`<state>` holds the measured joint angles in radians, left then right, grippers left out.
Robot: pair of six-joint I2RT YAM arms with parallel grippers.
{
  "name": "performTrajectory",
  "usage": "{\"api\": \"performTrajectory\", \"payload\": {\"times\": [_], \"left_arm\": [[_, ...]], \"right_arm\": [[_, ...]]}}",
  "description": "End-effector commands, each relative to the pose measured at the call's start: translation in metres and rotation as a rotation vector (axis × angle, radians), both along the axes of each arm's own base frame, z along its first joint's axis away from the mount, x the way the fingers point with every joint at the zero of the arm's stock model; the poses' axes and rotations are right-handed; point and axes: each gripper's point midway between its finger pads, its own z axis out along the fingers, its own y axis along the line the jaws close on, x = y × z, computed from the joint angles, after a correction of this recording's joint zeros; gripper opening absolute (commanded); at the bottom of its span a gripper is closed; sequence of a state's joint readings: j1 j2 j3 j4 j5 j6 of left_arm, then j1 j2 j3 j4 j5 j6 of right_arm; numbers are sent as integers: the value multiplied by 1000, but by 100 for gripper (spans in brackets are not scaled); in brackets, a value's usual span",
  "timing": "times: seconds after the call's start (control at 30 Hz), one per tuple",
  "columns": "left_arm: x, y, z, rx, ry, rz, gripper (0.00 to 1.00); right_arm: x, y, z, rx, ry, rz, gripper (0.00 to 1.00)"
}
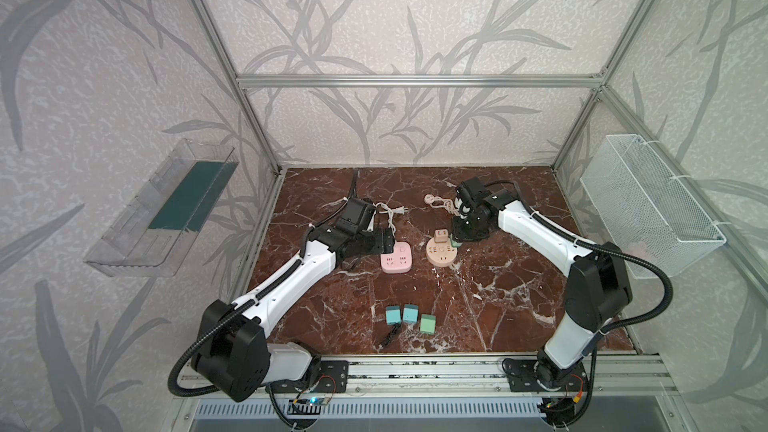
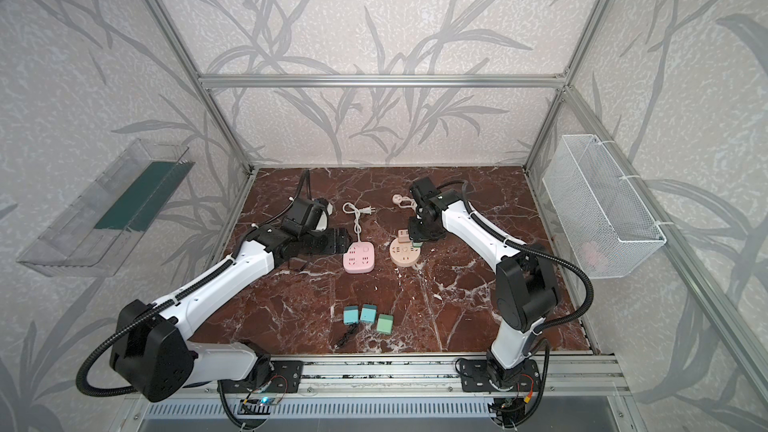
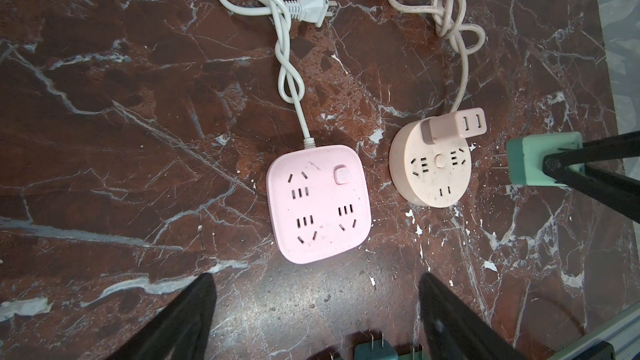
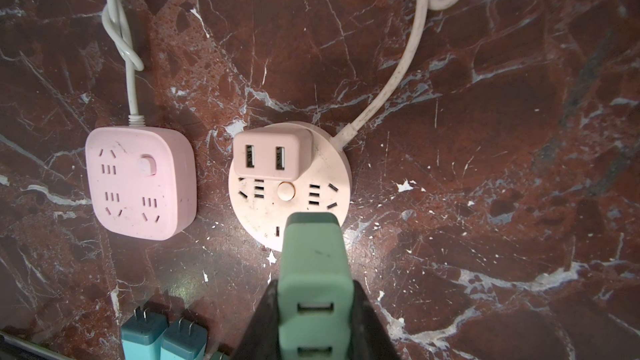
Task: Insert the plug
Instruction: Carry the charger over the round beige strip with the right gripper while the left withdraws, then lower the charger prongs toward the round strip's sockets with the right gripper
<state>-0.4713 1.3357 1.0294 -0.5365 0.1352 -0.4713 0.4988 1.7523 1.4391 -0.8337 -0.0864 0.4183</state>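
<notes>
My right gripper (image 4: 315,306) is shut on a mint-green plug (image 4: 313,261) with two USB ports. The plug hangs over the near rim of the round beige socket (image 4: 263,216). A beige USB plug (image 4: 266,157) sits inserted in that socket's far side. In both top views the green plug (image 1: 456,243) is at the socket's (image 1: 441,253) right edge. A pink square socket (image 3: 318,209) lies to its left. My left gripper (image 3: 316,282) stands open just beside the pink socket (image 1: 397,258), holding nothing.
Three teal and green plugs (image 1: 410,317) and a small black cable (image 1: 390,336) lie near the front. Both sockets' cords trail to the back, ending in a white plug (image 1: 399,210). A wire basket (image 1: 648,205) hangs on the right wall and a clear tray (image 1: 166,205) on the left.
</notes>
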Motion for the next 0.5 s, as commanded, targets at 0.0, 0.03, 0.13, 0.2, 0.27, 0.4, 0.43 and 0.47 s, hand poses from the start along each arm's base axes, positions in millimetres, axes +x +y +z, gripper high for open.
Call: {"api": "performTrajectory", "payload": {"times": [0.0,0.03,0.13,0.2,0.27,0.4,0.43,0.47], "left_arm": [[-1,-1,1,-7,-9,-5,90],[-1,-2,1,-11,-10,-6,90],[-1,-4,-1,-19,-1,-12,90],[-1,-6,-2,-28,3,-13,90],[0,-8,-3,-36,7,-17,90],[1,-9,-3,-40,9,-21,89],[1,-10,-3,-41,8,-23,90],[0,-10,-4,-40,10,-22,89]], "right_arm": [[7,5,3,5,-14,-13,0],[7,6,1,1,-14,-12,0],[8,7,-3,-17,-5,-4,0],[8,9,-6,-27,-4,2,0],[8,11,-8,-33,1,9,0],[10,9,-10,-69,-2,4,0],[11,9,-11,-71,-4,3,0],[11,10,-11,-72,-4,4,0]]}}
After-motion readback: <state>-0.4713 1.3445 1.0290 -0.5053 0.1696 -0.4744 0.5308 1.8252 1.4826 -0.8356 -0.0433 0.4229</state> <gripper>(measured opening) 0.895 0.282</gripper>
